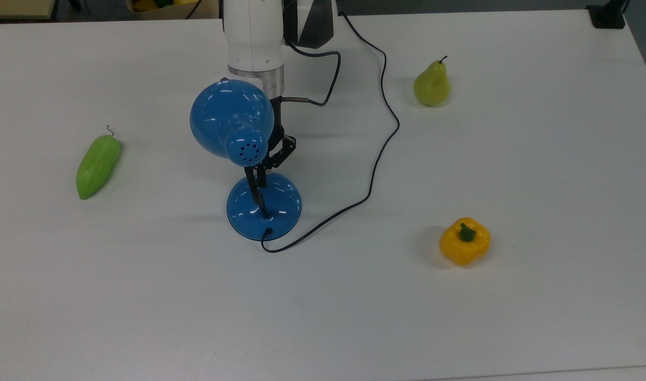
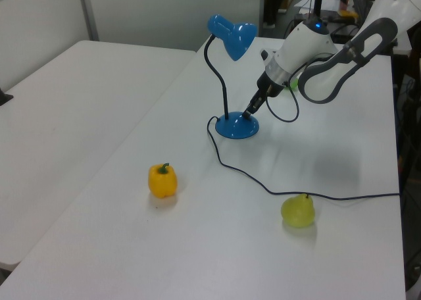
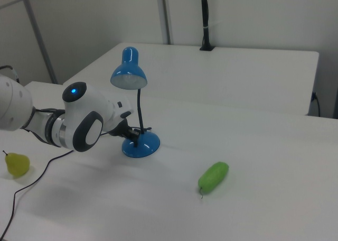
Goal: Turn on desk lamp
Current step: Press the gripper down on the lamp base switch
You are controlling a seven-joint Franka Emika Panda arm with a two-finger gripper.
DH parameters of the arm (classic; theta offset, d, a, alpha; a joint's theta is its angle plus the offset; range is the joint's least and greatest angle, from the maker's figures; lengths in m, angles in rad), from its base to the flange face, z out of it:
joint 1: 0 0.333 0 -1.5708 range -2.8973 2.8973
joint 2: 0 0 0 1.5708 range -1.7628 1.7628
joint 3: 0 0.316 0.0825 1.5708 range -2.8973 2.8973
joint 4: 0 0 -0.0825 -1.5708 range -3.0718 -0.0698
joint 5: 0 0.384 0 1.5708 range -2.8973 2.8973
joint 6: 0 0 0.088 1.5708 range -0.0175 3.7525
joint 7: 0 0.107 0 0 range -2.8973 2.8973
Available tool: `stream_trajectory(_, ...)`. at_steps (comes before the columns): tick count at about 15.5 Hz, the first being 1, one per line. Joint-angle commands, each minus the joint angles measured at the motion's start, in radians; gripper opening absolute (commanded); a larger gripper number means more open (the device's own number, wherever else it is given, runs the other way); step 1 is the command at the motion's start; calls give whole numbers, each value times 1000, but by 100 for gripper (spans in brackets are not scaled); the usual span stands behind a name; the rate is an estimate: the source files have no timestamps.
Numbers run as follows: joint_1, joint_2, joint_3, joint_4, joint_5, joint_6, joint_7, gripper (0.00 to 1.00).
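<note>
The desk lamp stands mid-table: a glossy blue domed shade (image 1: 231, 124) with vent holes, a thin black neck and a round blue base (image 1: 264, 207). It also appears in the left view (image 2: 231, 35) and the right view (image 3: 129, 72). I see no glow under the shade. Its black cord (image 1: 378, 153) leaves the base's near edge and loops off to the top view's right and far side. My gripper (image 1: 260, 177) comes down from the far side, fingers together, with the tip touching the far part of the base beside the neck (image 2: 250, 113) (image 3: 135, 139).
A green cucumber-like vegetable (image 1: 98, 165) lies at the top view's left. A pear (image 1: 431, 84) stands at the far right and a yellow bell pepper (image 1: 464, 241) at the near right. The white arm (image 1: 254, 37) rises behind the lamp. A second table (image 2: 66, 102) adjoins.
</note>
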Motion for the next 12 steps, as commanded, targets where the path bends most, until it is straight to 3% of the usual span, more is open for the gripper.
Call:
stream_trajectory(1, 4, 41, 0, 4, 5, 6, 10, 0)
stream_trajectory(12, 1, 61, -2, -3, 2, 6, 9, 0)
